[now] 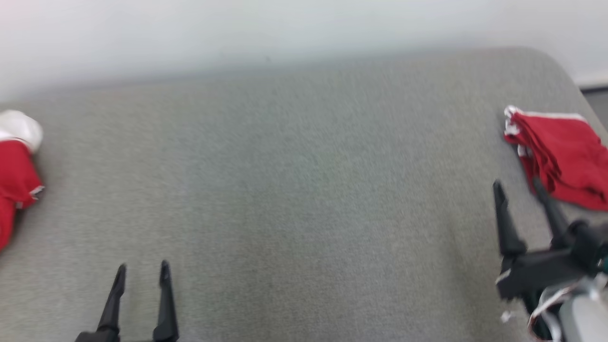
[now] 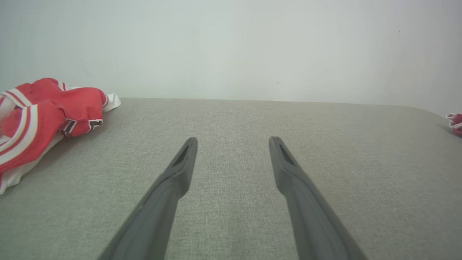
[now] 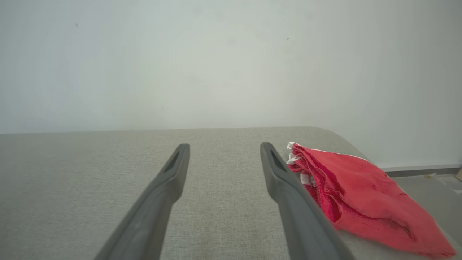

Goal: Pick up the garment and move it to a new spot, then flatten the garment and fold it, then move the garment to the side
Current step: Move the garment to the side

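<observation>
table (image 1: 304,190): grey woven cloth, rounded corner | folded red garment (image 1: 565,152): soft, creased, beside released right hand (image 1: 517,184) | crumpled red-and-white jersey (image 2: 43,115): far left | left hand (image 1: 143,266): released, empty

Red garment (image 1: 565,152) — folded, far right

Cropped cloth, blurred view
Left frame edge crops the crumpled red-and-white garment (image 1: 14,175); right edge crops the folded red cloth (image 1: 565,152).

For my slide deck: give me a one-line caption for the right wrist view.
Open right gripper over grey fabric surface, folded red garment lying at the view's right.
</observation>
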